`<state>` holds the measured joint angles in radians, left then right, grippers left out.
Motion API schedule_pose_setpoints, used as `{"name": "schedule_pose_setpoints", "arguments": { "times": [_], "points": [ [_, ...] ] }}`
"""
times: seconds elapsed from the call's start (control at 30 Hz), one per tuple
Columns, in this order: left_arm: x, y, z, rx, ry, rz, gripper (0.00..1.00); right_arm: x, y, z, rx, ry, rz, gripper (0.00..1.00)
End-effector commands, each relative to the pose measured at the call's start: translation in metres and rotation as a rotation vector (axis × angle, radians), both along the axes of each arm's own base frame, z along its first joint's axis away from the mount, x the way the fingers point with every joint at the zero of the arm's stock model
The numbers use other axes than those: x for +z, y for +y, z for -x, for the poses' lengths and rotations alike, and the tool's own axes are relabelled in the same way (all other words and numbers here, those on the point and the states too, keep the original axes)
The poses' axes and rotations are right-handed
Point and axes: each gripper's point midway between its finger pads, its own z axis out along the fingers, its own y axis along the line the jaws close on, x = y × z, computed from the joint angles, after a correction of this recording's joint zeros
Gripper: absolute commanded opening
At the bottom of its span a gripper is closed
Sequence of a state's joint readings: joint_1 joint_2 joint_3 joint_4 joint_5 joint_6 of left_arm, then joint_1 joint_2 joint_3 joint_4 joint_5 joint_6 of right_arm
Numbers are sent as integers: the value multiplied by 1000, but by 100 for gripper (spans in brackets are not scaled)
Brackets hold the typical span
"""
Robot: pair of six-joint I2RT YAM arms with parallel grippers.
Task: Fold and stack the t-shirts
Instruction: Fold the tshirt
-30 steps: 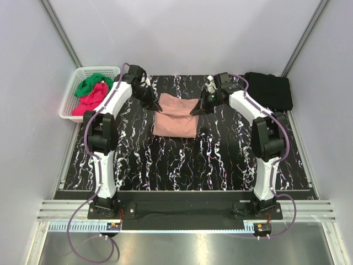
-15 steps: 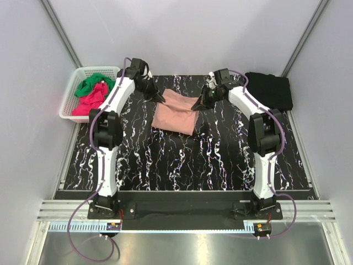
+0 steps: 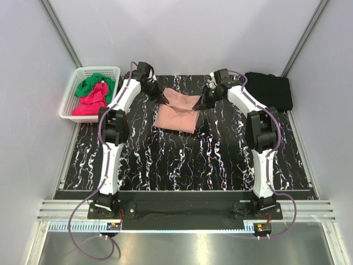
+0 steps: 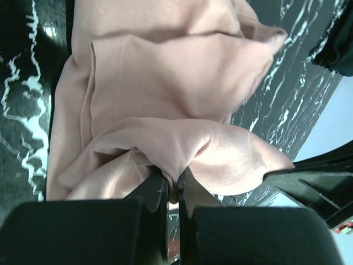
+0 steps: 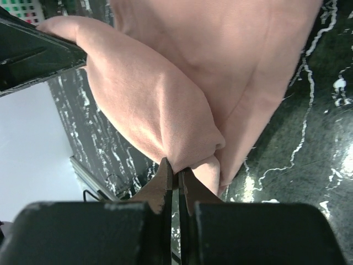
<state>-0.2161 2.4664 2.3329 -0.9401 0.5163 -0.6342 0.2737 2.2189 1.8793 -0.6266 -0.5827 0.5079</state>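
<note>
A salmon-pink t-shirt (image 3: 177, 112) lies partly folded at the far middle of the black marbled mat (image 3: 182, 160). My left gripper (image 3: 164, 101) is shut on its left side, about midway, and a bunch of pink cloth (image 4: 165, 149) sits pinched between the jaws. My right gripper (image 3: 196, 105) is shut on the right side, about midway, with cloth (image 5: 182, 138) gathered at the jaw tips. A ridge across the middle of the cloth is lifted off the mat between the two grippers. No print shows on the cloth.
A white basket (image 3: 74, 94) at the far left holds a green t-shirt (image 3: 92, 84) and a magenta-red one (image 3: 89, 101). A folded black t-shirt (image 3: 269, 90) lies at the mat's far right corner. Grey walls close in the back and sides.
Both grippers have moved toward the back of the mat and closer together, carrying the pink t-shirt by a ridge across its middle. The cloth has shifted backward and looks narrower.
</note>
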Motion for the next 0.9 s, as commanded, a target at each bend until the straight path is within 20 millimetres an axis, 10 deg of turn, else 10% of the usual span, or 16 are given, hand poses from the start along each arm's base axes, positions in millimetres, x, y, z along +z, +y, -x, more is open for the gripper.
{"name": "schedule_pose_setpoints", "arguments": {
  "times": [0.0,0.87],
  "points": [
    [23,-11,-19,-1,-85,50,0,6,-4,-16,-9,-65,24,0],
    [-1,-27,-55,-4,-152,144,6,-18,-16,-59,-95,-139,111,0]
  ]
}}
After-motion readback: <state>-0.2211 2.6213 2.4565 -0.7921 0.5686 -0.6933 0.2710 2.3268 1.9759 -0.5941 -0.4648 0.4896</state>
